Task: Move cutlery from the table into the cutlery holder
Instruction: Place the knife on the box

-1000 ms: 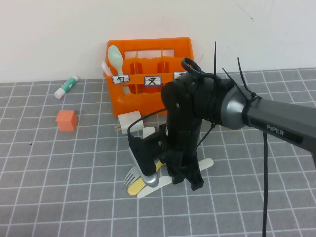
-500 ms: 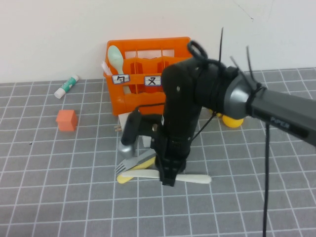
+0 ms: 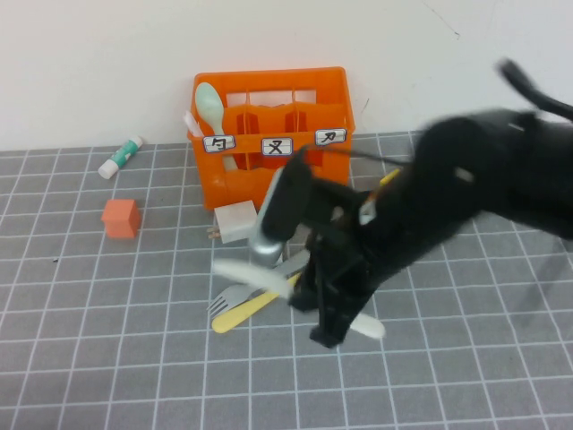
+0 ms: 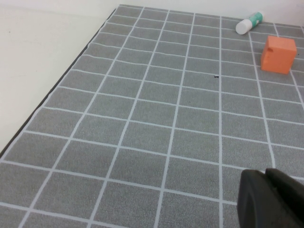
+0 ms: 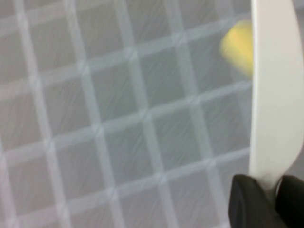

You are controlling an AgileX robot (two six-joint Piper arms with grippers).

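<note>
The orange cutlery holder [image 3: 269, 170] stands at the back of the table [image 3: 107, 340] with a pale green spoon [image 3: 209, 103] in its left compartment. My right gripper [image 3: 324, 315] is in front of the holder, blurred by motion and shut on the white knife [image 3: 243, 274]. In the right wrist view the white knife [image 5: 274, 95] runs out from between the fingertips [image 5: 244, 199]. The pale yellow knife [image 3: 243, 311] and the grey fork [image 3: 227, 297] lie together on the table just below the held knife. My left gripper [image 4: 271, 199] hovers shut and empty over bare grid, out of the high view.
A small white block [image 3: 235, 220] sits just in front of the holder. An orange cube [image 3: 120, 218] and a glue stick [image 3: 121, 156] lie to the left; the left wrist view shows the cube [image 4: 279, 53] and stick [image 4: 249, 22] too. The table edge [image 4: 57, 85] borders a pale floor.
The right arm has swung up and to the right with the white knife in its grip, pulling it off the pile. The yellow knife and fork have shifted a little left.
</note>
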